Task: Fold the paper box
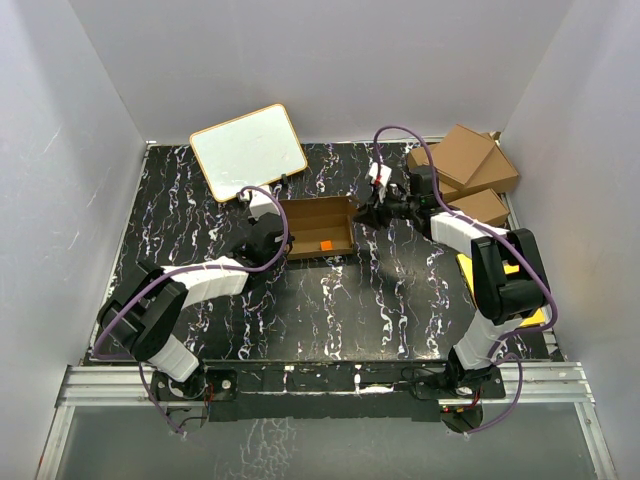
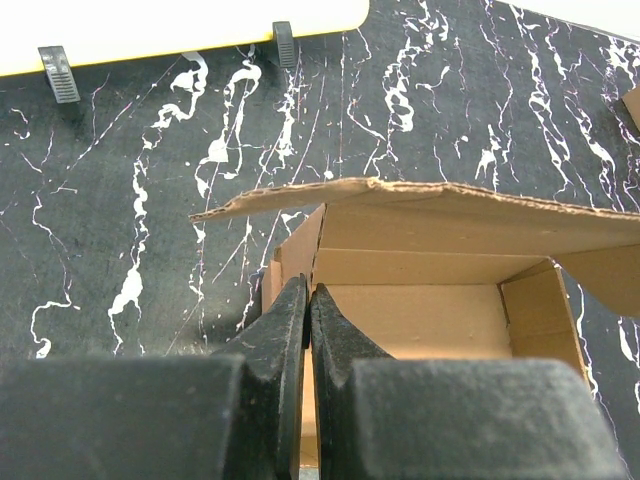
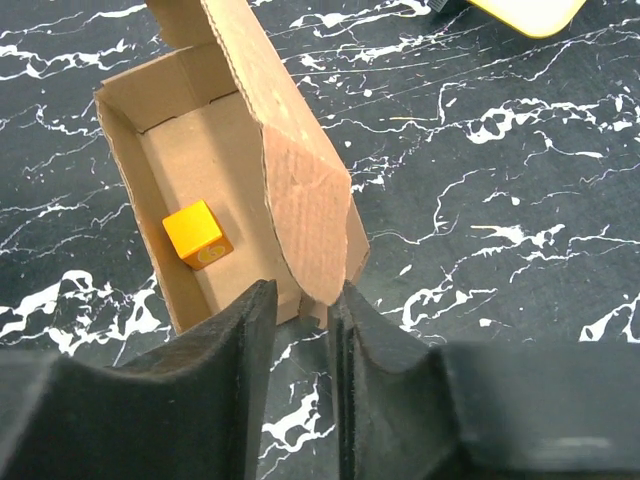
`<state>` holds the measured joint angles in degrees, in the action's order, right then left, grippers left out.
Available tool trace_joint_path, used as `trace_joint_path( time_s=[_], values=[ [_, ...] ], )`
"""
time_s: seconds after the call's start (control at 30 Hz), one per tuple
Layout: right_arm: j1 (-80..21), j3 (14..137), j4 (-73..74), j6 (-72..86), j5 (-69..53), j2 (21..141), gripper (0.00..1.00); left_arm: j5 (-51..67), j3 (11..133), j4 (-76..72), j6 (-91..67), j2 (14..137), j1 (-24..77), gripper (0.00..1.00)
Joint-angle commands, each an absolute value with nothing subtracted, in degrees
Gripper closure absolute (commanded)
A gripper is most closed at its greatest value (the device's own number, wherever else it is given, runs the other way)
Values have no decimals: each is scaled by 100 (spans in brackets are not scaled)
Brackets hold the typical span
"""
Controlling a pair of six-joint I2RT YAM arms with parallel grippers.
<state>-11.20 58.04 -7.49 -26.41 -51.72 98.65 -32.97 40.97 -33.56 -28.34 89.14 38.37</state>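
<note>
The paper box (image 1: 318,225) lies open mid-table, a brown cardboard tray with an orange cube (image 3: 197,235) on its floor. Its lid flap (image 3: 300,200) stands up along the far side and overhangs the tray (image 2: 450,205). My left gripper (image 2: 308,292) is shut, its tips at the box's left end corner; I cannot tell whether cardboard is pinched between them. My right gripper (image 3: 303,290) is at the box's right end, open with a narrow gap. The flap's rounded tip hangs between its jaws, against the right finger (image 3: 350,310) and apart from the left one.
A white board (image 1: 248,150) with a wooden rim leans at the back left. Larger brown cartons (image 1: 465,160) are stacked at the back right. A yellow sheet (image 1: 467,264) lies under the right arm. White walls close in the black marbled table (image 1: 330,310).
</note>
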Motion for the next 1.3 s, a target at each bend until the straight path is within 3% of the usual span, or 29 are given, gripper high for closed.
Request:
trace_joint_path(
  time_s=[0.0,0.1,0.27,1.27],
  values=[
    [-1236,5972,-1251,-2635,-5075,9684,75,-3245,4262,-3121,-2873,8826,3857,100],
    [-1314,5889,-1315,-2510,-4821,9619,86,-3220,4258,-3107,-2903,8819,3858,100],
    [-1452,5835,-1394,-2025,-4321,9526,92,-3132,4258,-3042,-3008,8788,3866,100],
    [-1901,5622,-1255,-27,-2937,9266,92,-2845,4289,-2825,-3241,8757,4051,100]
  ],
)
